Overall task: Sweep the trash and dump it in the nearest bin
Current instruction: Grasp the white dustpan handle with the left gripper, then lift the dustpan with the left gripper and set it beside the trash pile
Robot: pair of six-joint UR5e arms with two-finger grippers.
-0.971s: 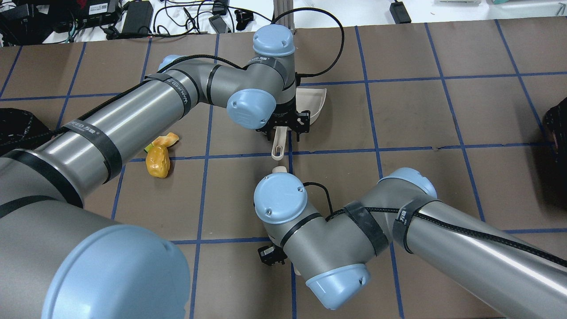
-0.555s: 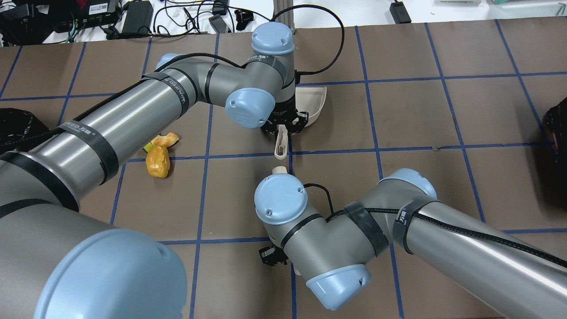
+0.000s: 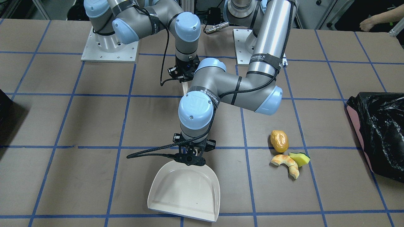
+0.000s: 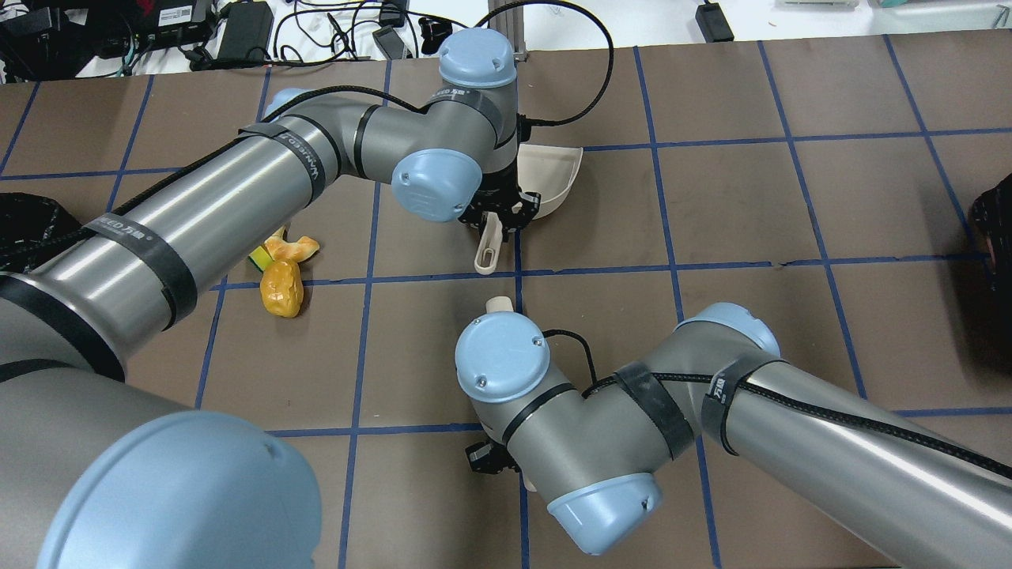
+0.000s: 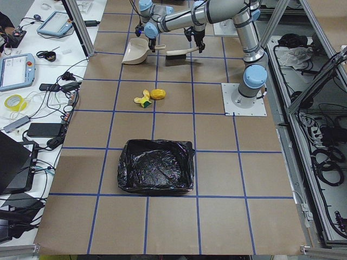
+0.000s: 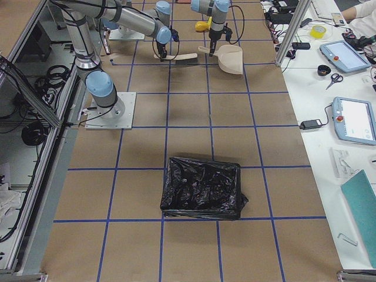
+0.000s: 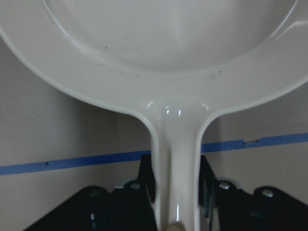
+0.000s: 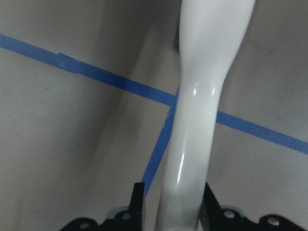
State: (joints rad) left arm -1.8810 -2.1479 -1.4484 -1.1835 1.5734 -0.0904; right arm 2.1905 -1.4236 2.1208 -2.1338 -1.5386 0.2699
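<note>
While the left gripper [image 7: 176,182] pinches the dustpan [image 7: 168,57], the right gripper [image 8: 171,204] is closing — seemingly — on the brush [image 8: 202,96].

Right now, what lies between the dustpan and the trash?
Nothing stands there. In the exterior front-facing view the table between the dustpan and the trash is bare, crossed only by a blue tape line.

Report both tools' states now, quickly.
Left tool: closed on the dustpan handle.
Right tool: closing on the brush handle.
</note>
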